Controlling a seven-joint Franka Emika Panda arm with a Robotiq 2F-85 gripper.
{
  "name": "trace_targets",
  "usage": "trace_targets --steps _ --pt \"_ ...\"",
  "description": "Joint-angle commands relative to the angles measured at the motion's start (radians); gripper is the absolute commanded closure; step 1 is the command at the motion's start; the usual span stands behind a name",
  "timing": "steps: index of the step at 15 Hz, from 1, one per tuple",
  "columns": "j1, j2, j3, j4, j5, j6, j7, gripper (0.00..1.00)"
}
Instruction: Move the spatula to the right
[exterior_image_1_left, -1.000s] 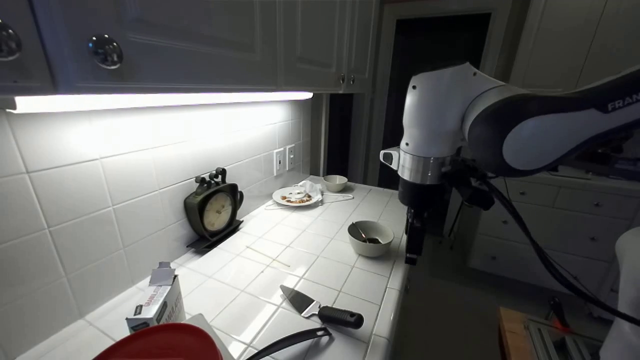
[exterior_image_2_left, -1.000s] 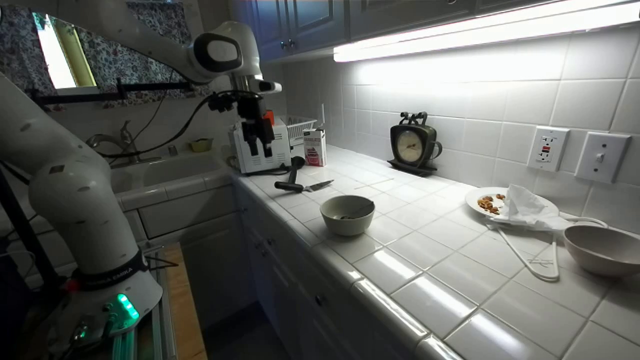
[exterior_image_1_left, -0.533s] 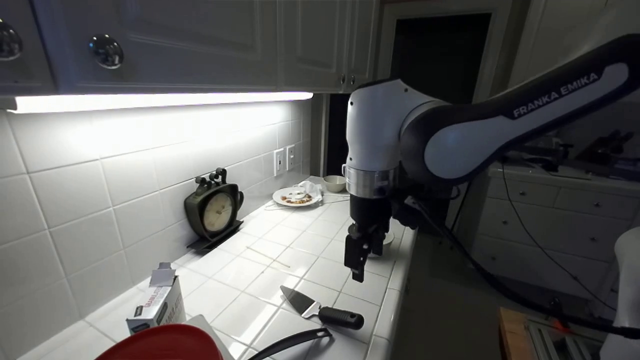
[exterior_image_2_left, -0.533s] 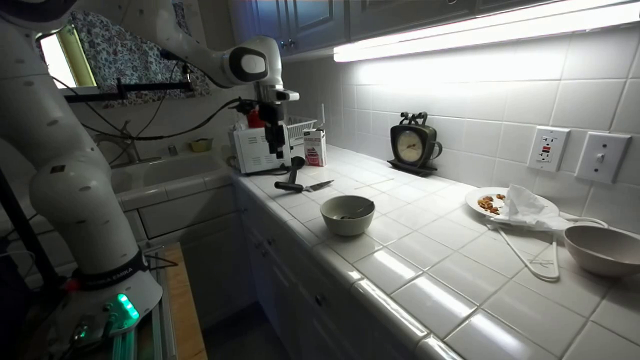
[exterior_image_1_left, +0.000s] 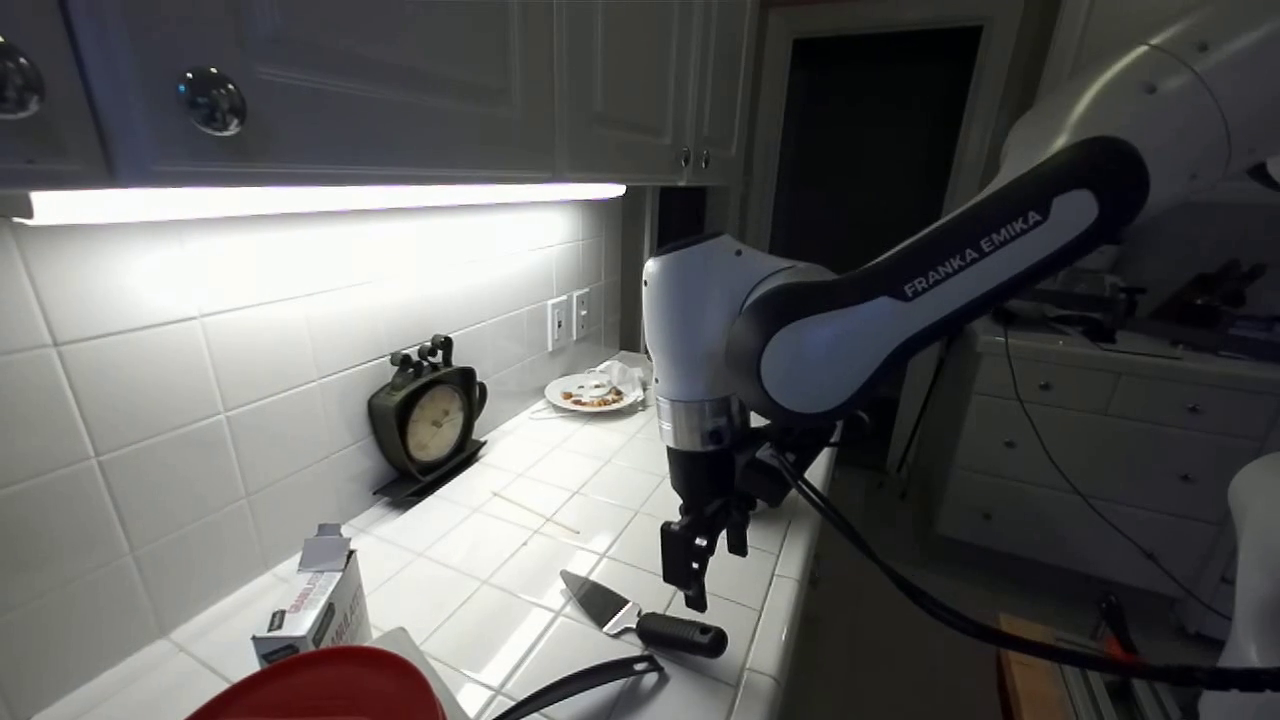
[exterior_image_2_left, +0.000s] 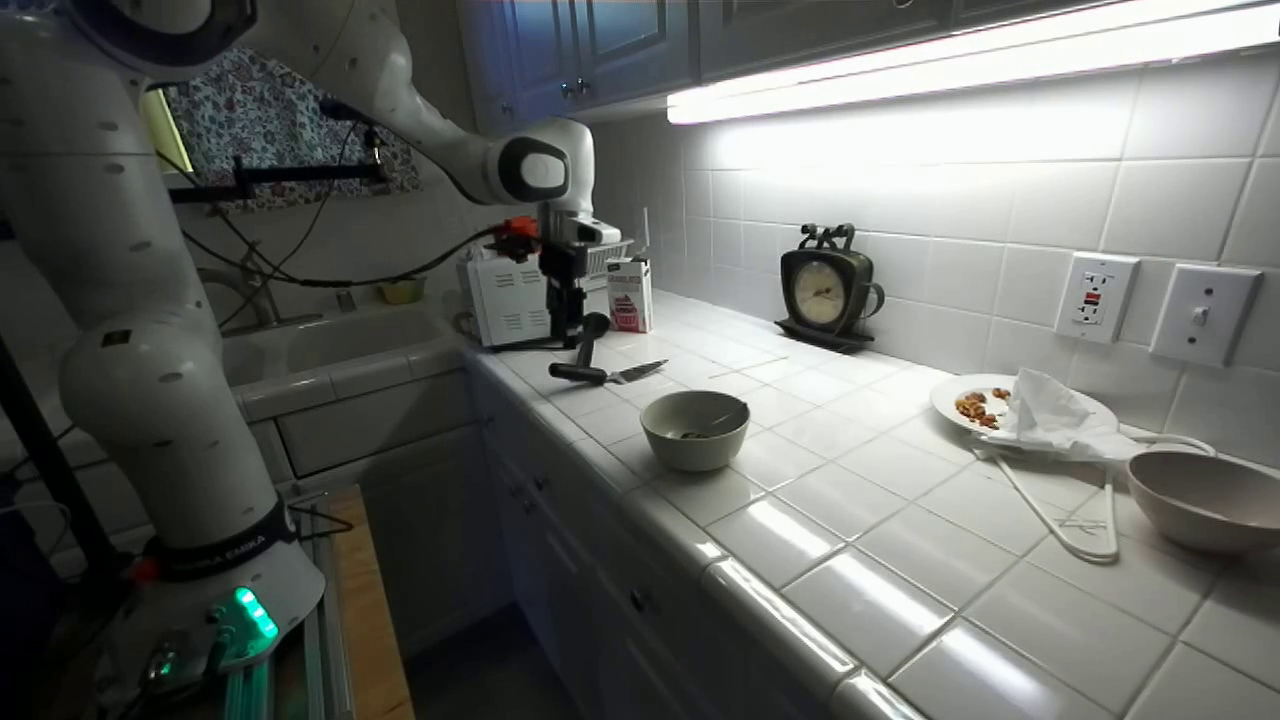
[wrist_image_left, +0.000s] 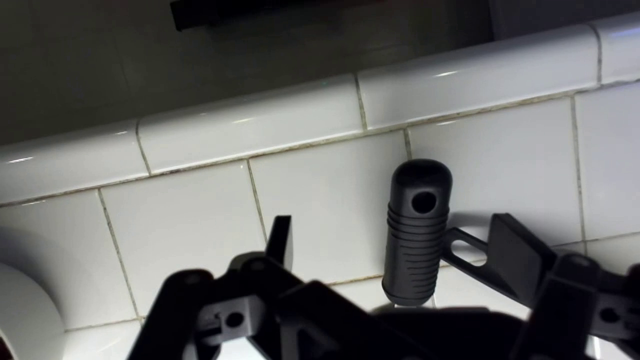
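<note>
While the black two-fingered gripper (exterior_image_1_left: 717, 578) hangs just above it in an exterior view, the small spatula (exterior_image_1_left: 650, 629) with a silvery-grey wedge blade and a ribbed black handle lies flat on the white-tiled worktop (exterior_image_1_left: 470, 595), its handle towards the front edge. Just beside it ends a curved black handle (exterior_image_1_left: 582, 684) with a holed tip; a printed white cardboard box (exterior_image_1_left: 315, 610) and a dark clock-like piece (exterior_image_1_left: 432, 420) with a cream dial stand near the white tiled wall (exterior_image_1_left: 270, 370). In an exterior view, gripper and spatula show beyond a round grey-white bowl (exterior_image_2_left: 690, 450), while a flat white plate (exterior_image_2_left: 943, 404) bears brown food scraps (exterior_image_2_left: 975, 410) and a crumpled white napkin (exterior_image_2_left: 1050, 418). In the wrist view, the fingers (wrist_image_left: 517, 257) are spread wide, with the spatula's handle showing between them; whether the curved handle touches it, I cannot tell.
</note>
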Motion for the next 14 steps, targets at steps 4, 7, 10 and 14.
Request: trace_targets --steps 4,7,10,14 --pt "0.021 0.07 -0.014 0.008 0.105 0.008 -0.089 0.0" --pt "0.024 0.083 -0.017 0.005 0.115 0.023 -0.102 0.0" --pt "0.024 0.095 -0.024 -0.005 0.094 0.092 -0.097 0.0" --pt "0.025 0.116 -0.032 -0.007 0.108 0.125 -0.095 0.0"
